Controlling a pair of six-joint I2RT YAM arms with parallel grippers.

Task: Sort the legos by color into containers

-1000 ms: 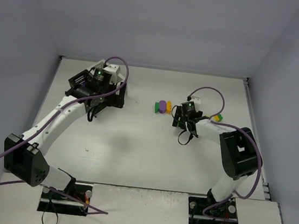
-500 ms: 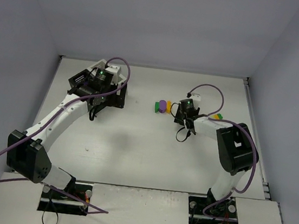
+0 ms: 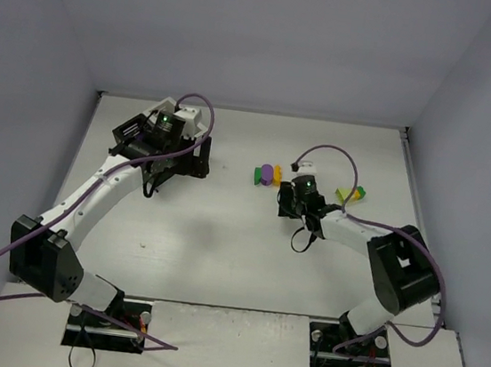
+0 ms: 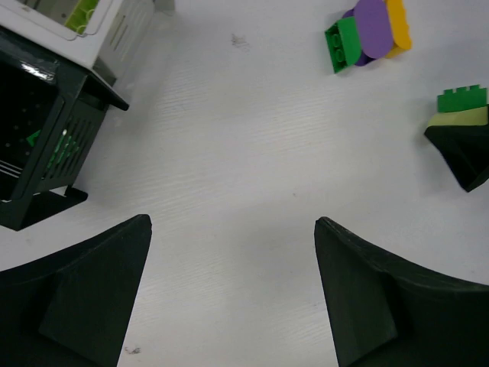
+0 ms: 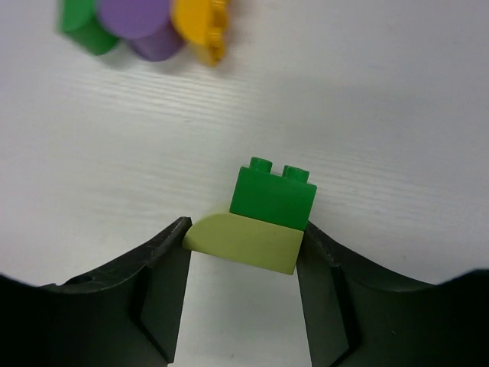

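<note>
Right tool (image 5: 246,238) is clamped on a lime-green lego (image 5: 243,245) with a green brick (image 5: 273,197) on top. Our elbow (image 3: 405,270) just swung outward, so we reckon the containers (image 4: 46,130) come next.

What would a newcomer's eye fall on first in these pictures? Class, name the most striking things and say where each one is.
First, the right gripper, right of centre, clamps a lime-green sloped plastic brick with a dark green studded brick stacked on it. Just left of it lies a tight cluster of green, purple and orange-yellow bricks. At far left, the open left gripper hangs near the black and white slatted bins.
</note>
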